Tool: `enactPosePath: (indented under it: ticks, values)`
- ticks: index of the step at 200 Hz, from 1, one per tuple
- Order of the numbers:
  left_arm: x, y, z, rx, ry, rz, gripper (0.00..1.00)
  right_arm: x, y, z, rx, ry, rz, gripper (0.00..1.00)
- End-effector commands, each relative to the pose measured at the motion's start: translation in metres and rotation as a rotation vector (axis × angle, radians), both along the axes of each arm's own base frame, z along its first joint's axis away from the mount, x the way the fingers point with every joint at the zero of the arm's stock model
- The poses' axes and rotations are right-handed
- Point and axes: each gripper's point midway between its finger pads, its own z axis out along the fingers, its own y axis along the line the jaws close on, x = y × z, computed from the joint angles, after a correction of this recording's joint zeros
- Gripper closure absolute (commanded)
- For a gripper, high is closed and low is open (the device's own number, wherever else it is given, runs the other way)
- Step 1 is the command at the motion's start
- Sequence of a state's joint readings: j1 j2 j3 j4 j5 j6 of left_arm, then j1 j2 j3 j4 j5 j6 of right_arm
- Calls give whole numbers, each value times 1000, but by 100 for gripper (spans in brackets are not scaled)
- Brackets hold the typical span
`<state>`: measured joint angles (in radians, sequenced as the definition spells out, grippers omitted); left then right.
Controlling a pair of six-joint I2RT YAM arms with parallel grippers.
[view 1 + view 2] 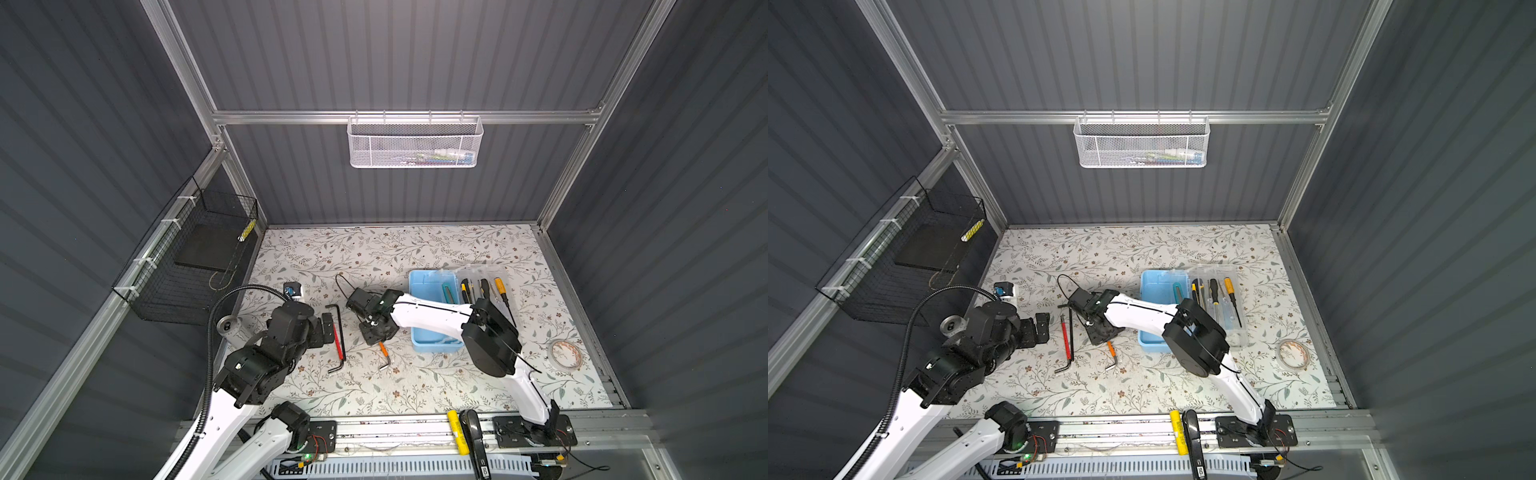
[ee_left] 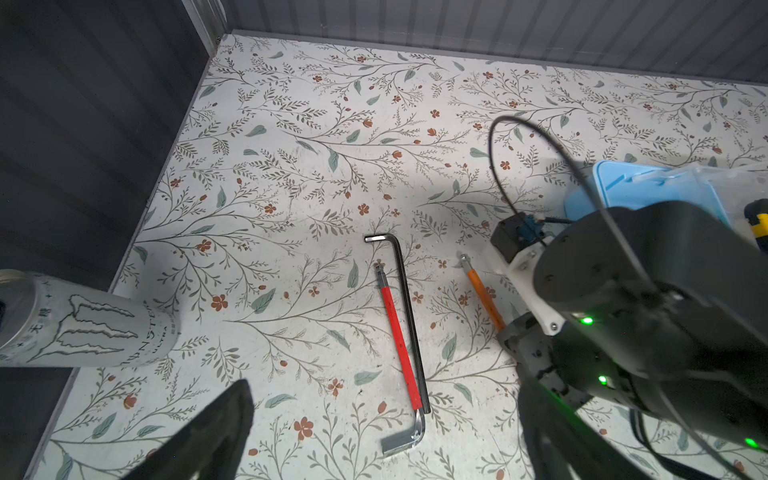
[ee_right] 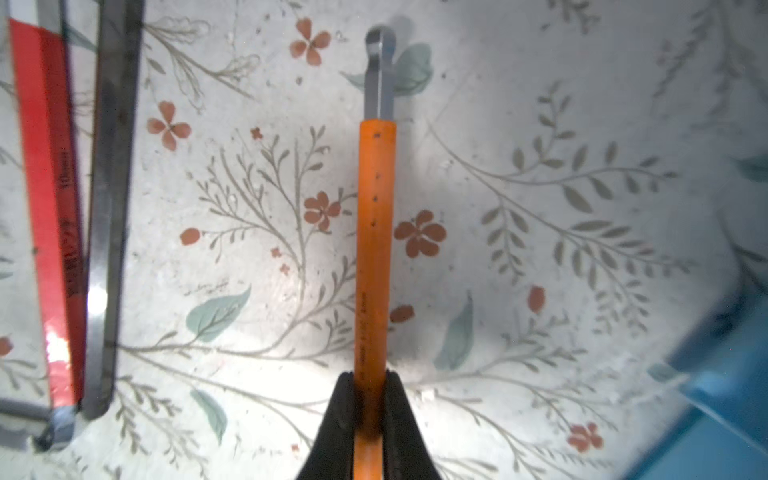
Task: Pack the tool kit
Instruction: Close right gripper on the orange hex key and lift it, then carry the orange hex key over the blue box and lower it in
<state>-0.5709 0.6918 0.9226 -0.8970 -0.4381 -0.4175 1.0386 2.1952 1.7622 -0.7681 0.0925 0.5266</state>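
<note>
Right gripper [image 3: 371, 399] clamps orange hex key [image 3: 374, 249] by its shaft; key runs straight out from jaws, ball tip away. Left gripper [image 2: 386, 392] released.

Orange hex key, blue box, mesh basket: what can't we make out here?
- orange hex key: in both top views the right hand covers its ball end; in the right wrist view the bottom edge cuts off its bend.
- blue box: right arm hides its middle in both top views.
- white mesh basket: contents too small, behind mesh.

Lab test cell: aluminium frame [image 1: 291, 117], grey ribbed walls [image 1: 395, 54] (floral tabletop [image 1: 374, 249])
</note>
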Motion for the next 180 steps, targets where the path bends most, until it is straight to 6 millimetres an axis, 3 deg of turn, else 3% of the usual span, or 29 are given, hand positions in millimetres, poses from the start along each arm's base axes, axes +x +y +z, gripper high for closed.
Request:
enactPosePath:
  ticks: [1,42,65,90,117,180]
  values:
    - [0,1,-2,22,-1,-6,1,8,-10,45,66,-43,-41,100]
    - [1,0,-3,21,3,-12,1,24,-53,89,90,-148,-131,100]
    - [2,-1,-4,22,7,-15,1,36,-88,98,88,-188,-204,100]
    - [2,-2,-5,22,10,-19,0,46,-119,95,99,-195,-285,100]
    - [1,-2,-5,20,8,-19,1,55,-140,83,83,-198,-336,100]
    - [0,-1,-3,19,0,-18,1,81,-150,50,21,-175,-351,100]
